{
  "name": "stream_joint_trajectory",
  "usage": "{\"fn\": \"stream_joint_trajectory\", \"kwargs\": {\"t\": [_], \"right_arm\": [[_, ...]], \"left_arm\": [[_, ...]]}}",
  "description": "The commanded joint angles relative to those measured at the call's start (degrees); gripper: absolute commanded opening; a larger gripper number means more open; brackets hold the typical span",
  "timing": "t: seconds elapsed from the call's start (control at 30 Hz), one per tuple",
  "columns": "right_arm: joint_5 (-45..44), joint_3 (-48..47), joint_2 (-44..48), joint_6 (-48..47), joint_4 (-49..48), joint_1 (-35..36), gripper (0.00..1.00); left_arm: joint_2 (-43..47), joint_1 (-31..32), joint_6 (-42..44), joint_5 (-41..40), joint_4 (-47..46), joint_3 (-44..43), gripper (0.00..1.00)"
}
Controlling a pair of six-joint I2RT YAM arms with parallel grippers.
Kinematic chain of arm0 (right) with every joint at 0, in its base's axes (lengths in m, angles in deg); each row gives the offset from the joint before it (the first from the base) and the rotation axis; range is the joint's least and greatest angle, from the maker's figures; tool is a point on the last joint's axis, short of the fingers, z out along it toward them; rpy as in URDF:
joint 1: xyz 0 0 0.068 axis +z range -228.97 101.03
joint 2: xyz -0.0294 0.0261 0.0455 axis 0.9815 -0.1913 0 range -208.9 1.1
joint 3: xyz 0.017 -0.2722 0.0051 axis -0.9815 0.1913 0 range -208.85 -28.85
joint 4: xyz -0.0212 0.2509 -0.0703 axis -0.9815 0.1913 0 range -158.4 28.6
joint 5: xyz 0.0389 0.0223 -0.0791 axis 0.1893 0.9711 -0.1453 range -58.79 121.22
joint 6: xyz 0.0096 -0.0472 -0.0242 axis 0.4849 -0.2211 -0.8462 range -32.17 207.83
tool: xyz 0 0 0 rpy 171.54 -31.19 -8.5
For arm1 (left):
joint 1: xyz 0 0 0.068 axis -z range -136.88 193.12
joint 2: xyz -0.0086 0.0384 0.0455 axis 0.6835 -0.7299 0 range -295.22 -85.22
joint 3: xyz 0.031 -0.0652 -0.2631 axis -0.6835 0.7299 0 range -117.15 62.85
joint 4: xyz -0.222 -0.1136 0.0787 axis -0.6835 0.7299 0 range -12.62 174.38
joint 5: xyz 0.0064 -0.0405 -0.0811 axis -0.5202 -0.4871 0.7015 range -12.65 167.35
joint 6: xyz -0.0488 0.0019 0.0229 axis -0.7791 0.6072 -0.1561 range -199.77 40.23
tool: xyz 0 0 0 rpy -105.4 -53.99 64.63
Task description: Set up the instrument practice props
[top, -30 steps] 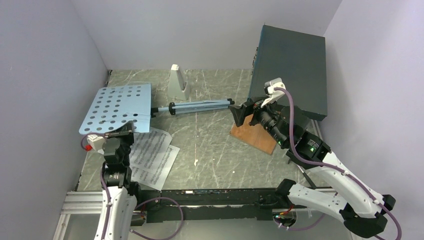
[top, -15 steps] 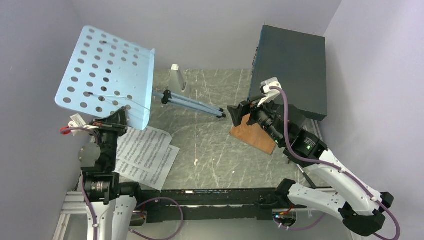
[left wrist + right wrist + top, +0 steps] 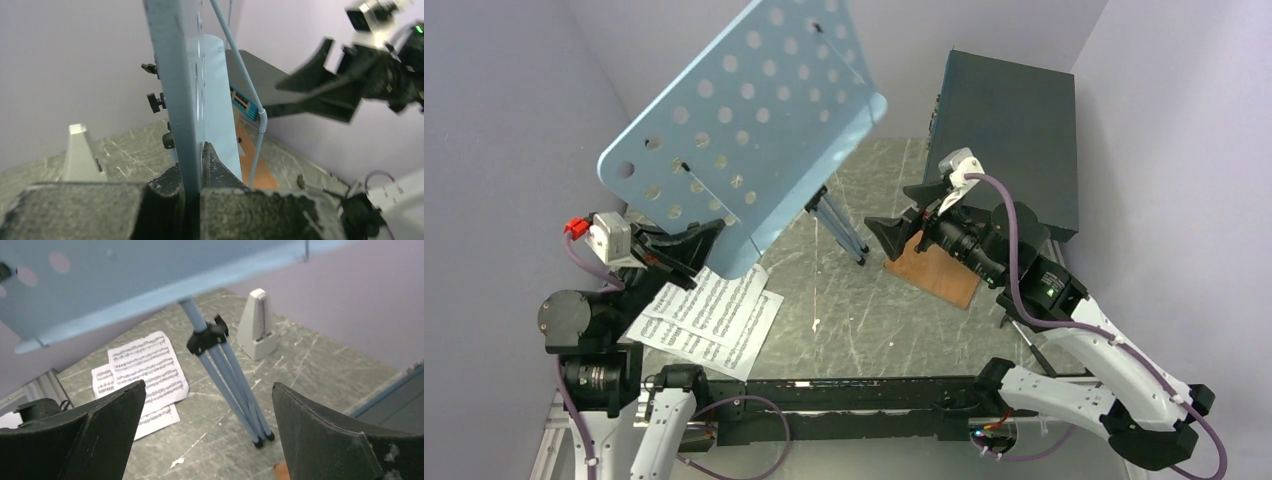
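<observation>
Left tool (image 3: 696,246) is clamped shut on the lower edge of the music stand (image 3: 744,120), and the wrist view shows that thin blue edge pinched between its fingers (image 3: 212,167). The stand's perforated plate is lifted high and tilted over the left half of the desk (image 3: 874,320). Its three legs are folded together, slanting down, with the feet on the desk near the middle. Right tool (image 3: 892,236) stands wide open just beside the legs, facing them without touching and holding nothing.

Sheet music pages (image 3: 709,310) lie flat and overlapping on the desk below the plate, near the left arm. Beyond the legs, the metronome (image 3: 257,325) stands upright near the back wall. On the right, a dark box (image 3: 1014,130) stands behind a wooden board (image 3: 939,270).
</observation>
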Motion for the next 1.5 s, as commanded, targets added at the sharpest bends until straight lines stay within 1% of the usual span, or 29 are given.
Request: {"fn": "stream_joint_trajectory", "kwargs": {"t": [0.0, 0.03, 0.13, 0.2, 0.27, 0.4, 0.47, 0.5, 0.57, 0.67, 0.77, 0.8, 0.87, 0.9, 1.0, 1.07, 1.17, 1.23, 1.27, 1.4, 1.47], "right_arm": [[1.1, -6.0, -2.0, -0.8, -3.8, 0.1, 1.0], [-1.3, -8.5, -3.2, -1.9, -2.1, 0.1, 1.0], [-11.4, -17.1, -7.5, -3.9, 4.0, 0.0, 1.0], [-14.8, -20.8, -9.2, -7.2, 5.5, -0.1, 1.0], [-16.6, -22.3, -9.6, -11.0, 5.1, -0.1, 0.99], [-18.9, -24.3, -9.0, -15.4, 4.6, -0.2, 0.98], [-20.2, -26.2, -10.3, -17.6, 5.2, -1.1, 0.97], [-20.9, -27.1, -11.4, -18.4, 5.4, -2.6, 0.97], [-18.5, -30.1, -14.1, -17.4, 7.5, -8.6, 0.95], [-2.9, -32.7, -17.4, -11.9, 8.7, -21.8, 0.95], [16.7, -35.4, -20.9, -5.5, 8.2, -34.6, 0.96], [25.7, -35.3, -21.7, -2.7, 6.4, -38.0, 0.96], [45.4, -33.1, -22.7, 2.6, -2.2, -43.7, 0.96], [53.1, -31.8, -23.2, 5.9, -7.4, -45.4, 0.96], [66.5, -29.7, -25.9, 17.5, -24.6, -47.6, 0.97], [72.1, -31.5, -29.4, 25.1, -33.1, -47.6, 0.96], [77.1, -34.4, -33.8, 33.7, -42.6, -47.6, 0.91], [78.6, -35.2, -35.4, 35.8, -44.9, -46.9, 0.91], [79.0, -36.0, -36.5, 35.0, -43.6, -46.2, 0.91], [77.8, -42.9, -40.4, 25.8, -31.8, -44.1, 0.89], [78.5, -45.3, -43.0, 27.8, -32.3, -43.7, 0.85]], "left_arm": [[-0.7, -0.1, 11.4, 11.7, -0.6, -4.5, 0.0], [-0.8, 1.0, 11.3, 12.1, -0.4, -4.6, 0.0], [-1.0, 1.6, 10.7, 12.5, -0.8, -4.5, 0.0], [-1.1, 1.7, 10.4, 12.4, -1.0, -4.5, 0.0], [-1.3, 1.7, 10.4, 12.5, -0.8, -4.8, 0.0], [-1.7, 1.9, 10.2, 12.5, -0.7, -5.3, 0.0], [-1.8, 2.0, 10.4, 12.7, -0.4, -5.4, 0.0], [-1.9, 2.0, 10.4, 12.6, -0.4, -5.3, 0.0], [-1.8, 2.0, 10.4, 12.4, -0.7, -4.7, 0.0], [-1.9, 2.0, 9.9, 12.4, -1.4, -3.6, 0.0], [-2.3, 2.0, 9.2, 12.6, -2.2, -3.1, 0.0], [-2.5, 2.0, 9.2, 12.9, -2.4, -3.1, 0.0], [-3.0, 2.0, 9.2, 13.3, -2.2, -3.5, 0.0], [-3.2, 2.0, 9.2, 13.5, -2.1, -3.7, 0.0], [-3.4, 2.0, 8.9, 14.1, -2.4, -3.8, 0.0], [-3.5, 2.1, 8.7, 14.4, -2.8, -3.6, 0.0], [-3.4, 2.1, 8.7, 15.0, -2.9, -3.5, 0.0], [-3.5, 2.1, 8.7, 15.3, -2.9, -3.6, 0.0], [-3.6, 2.1, 8.5, 15.6, -3.1, -3.5, 0.0], [-4.0, 2.1, 8.1, 16.5, -3.8, -3.7, 0.0], [-4.2, 2.1, 8.2, 16.7, -3.8, -3.7, 0.0]]}}
